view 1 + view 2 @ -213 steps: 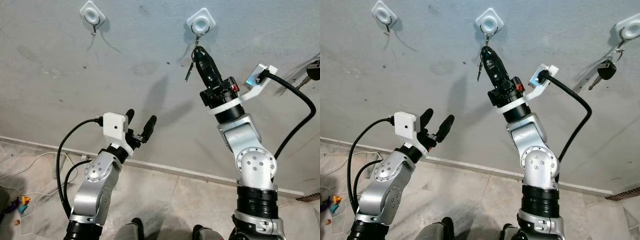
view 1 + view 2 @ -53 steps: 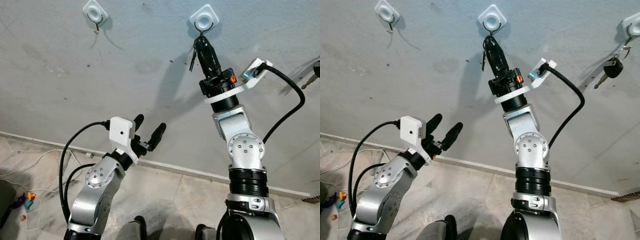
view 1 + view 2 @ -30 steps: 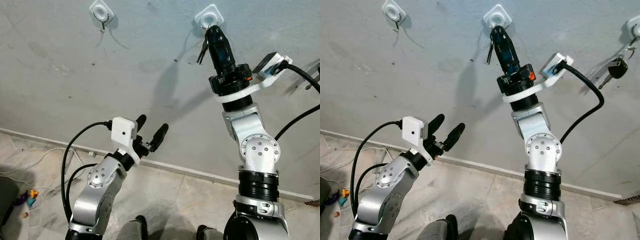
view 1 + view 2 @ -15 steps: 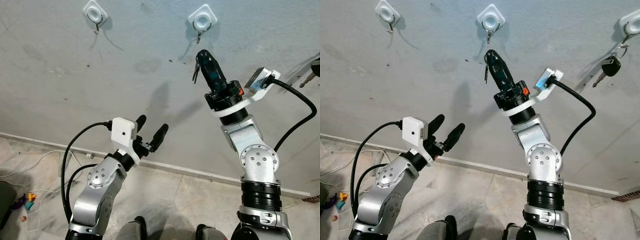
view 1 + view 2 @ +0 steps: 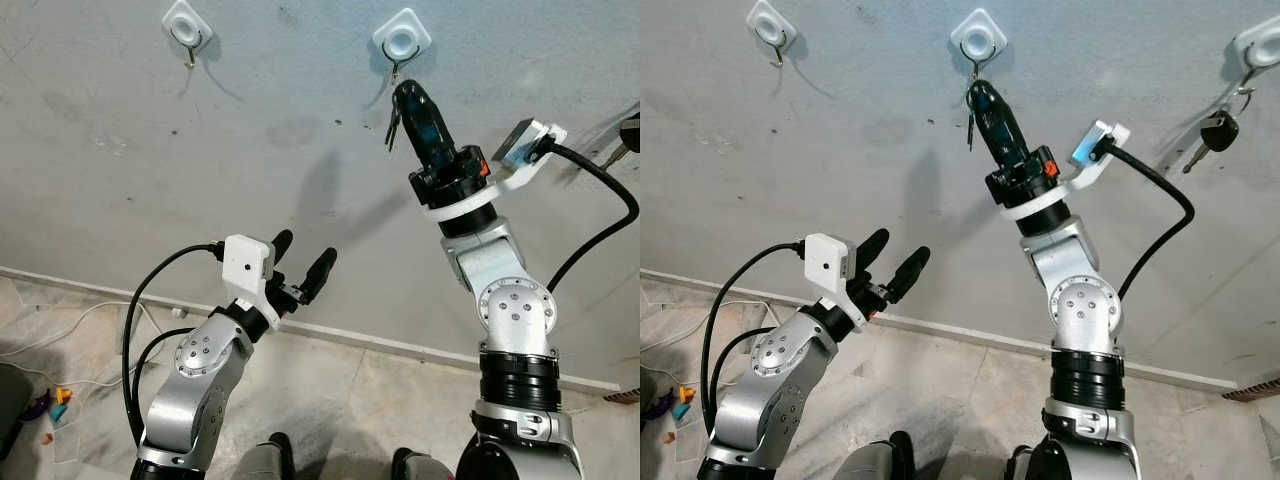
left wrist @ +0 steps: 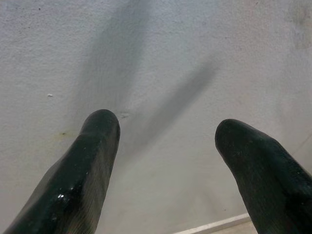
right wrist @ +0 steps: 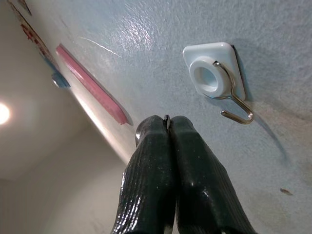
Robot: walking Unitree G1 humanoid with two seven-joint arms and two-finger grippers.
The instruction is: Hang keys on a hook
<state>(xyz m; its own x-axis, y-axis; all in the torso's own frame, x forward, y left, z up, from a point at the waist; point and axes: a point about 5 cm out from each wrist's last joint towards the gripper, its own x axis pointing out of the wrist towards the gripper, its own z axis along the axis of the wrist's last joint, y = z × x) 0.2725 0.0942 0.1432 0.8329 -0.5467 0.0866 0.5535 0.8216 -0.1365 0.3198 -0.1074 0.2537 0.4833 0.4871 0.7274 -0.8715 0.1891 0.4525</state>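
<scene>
Grey plaster wall (image 5: 150, 150), scuffed, with pale floor tiles (image 5: 330, 390) below. Three white stick-on hooks along the wall: left hook (image 5: 186, 28) bare, middle hook (image 5: 402, 42) bare as well, far-right hook (image 5: 1257, 50) already carrying a black-headed car key (image 5: 1212, 132).

Right gripper (image 5: 407, 97) raised just under the middle hook, fingers (image 7: 161, 170) pressed tight together on the keys (image 5: 392, 128), which dangle beside the fingertips against the wall. Key ring not over the hook's wire tip (image 7: 237, 113); near it, yet apart from it.

Left gripper (image 5: 303, 254) low, well apart from the hooks, fingers spread wide, holding nothing, pointed at bare wall.

Judged roughly midway: keys grasped and lifted to the hook, ring not yet threaded. Left to do: catching the ring on the upturned wire, then releasing and drawing the arm back.
</scene>
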